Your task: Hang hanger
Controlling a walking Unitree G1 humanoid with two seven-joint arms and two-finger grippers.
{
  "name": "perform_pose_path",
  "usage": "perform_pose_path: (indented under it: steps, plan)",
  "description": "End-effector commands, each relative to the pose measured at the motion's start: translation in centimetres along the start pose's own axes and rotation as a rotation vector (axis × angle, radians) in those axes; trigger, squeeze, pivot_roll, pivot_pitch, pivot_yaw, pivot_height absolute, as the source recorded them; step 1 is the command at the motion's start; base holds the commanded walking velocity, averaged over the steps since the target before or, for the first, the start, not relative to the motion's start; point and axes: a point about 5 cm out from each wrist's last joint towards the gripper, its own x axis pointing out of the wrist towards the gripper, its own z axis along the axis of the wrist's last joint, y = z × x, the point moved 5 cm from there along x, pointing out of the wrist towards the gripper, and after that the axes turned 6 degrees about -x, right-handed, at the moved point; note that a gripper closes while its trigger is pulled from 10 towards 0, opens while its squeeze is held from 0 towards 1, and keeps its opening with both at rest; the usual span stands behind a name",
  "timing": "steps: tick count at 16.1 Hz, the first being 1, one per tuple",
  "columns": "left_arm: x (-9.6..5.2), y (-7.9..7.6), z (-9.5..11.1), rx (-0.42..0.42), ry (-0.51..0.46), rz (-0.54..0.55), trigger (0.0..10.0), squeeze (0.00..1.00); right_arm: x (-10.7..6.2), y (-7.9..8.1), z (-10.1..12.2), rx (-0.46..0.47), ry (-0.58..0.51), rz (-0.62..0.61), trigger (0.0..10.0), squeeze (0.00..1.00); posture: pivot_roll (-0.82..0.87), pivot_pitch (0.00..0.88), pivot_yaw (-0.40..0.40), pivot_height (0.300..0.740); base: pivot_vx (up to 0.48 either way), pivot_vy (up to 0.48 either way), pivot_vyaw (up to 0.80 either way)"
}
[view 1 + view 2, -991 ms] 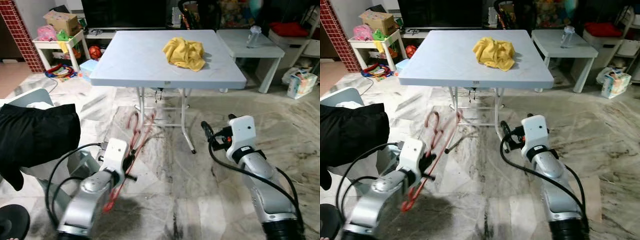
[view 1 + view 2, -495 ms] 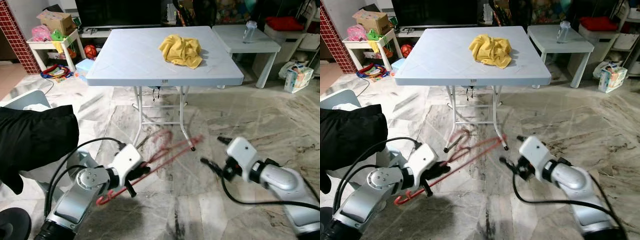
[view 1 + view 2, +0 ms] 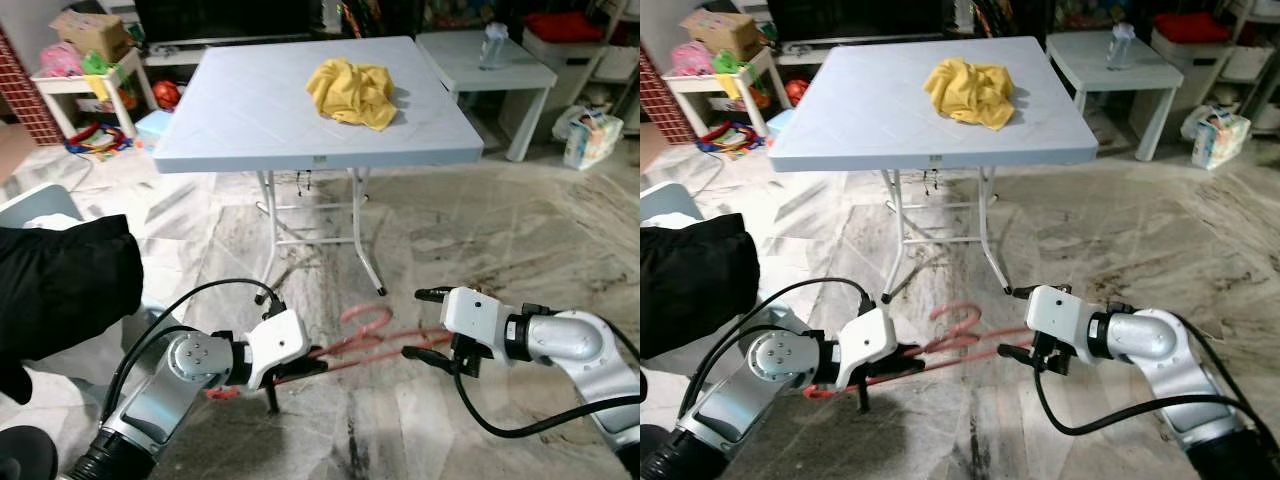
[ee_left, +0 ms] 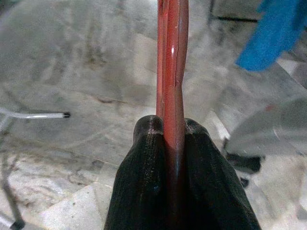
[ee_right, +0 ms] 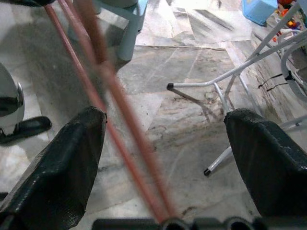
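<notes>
The left gripper (image 3: 300,368) is pinched tight on the red hanger (image 3: 355,338), which sticks out low over the floor (image 3: 520,240) toward the right gripper (image 3: 425,325). That one is wide open, with the hanger's far end between its fingers (image 5: 72,158). The hanger looks thin, light and stiff, like smooth plastic rods with a round hook, so it could slip or twist. The straight rods look like the best place to hold. Behind stands a table (image 3: 250,120) with a soft yellow cloth (image 3: 352,90).
</notes>
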Motion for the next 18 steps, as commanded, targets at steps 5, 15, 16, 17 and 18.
perform_pose_path:
  steps: [5, 15, 16, 17, 18]
  plan:
    - [0.7, 0.0, 0.4, 0.074, 0.001, -0.062, 10.0, 0.0, -0.5, 1.6, -1.1, -0.086, 0.092, 0.209, 10.0, 0.0, -0.1, 0.028, 0.04, 0.74, 0.0, 0.0, 0.0]
    - [1.8, -0.3, 0.2, 0.115, -0.025, -0.093, 10.0, 0.0, -0.1, 4.6, -3.9, -0.024, 0.193, 0.328, 0.4, 0.0, -0.11, 0.025, 0.049, 0.74, 0.0, 0.0, 0.0]
    - [1.8, -0.4, 0.1, 0.119, -0.019, -0.1, 10.0, 0.0, -0.1, 4.6, -3.8, -0.023, 0.192, 0.329, 0.5, 0.0, -0.1, 0.025, 0.049, 0.74, 0.0, 0.0, 0.0]
    - [1.8, -0.4, 0.0, 0.121, -0.018, -0.099, 10.0, 0.0, 0.1, 4.3, -3.6, -0.022, 0.184, 0.317, 0.9, 0.0, -0.1, 0.025, 0.05, 0.74, 0.0, 0.0, 0.0]
    - [1.9, -0.3, 0.0, 0.12, -0.02, -0.095, 10.0, 0.0, 0.3, 4.1, -3.5, -0.023, 0.179, 0.305, 0.9, 0.0, -0.1, 0.025, 0.05, 0.74, 0.0, 0.0, 0.0]
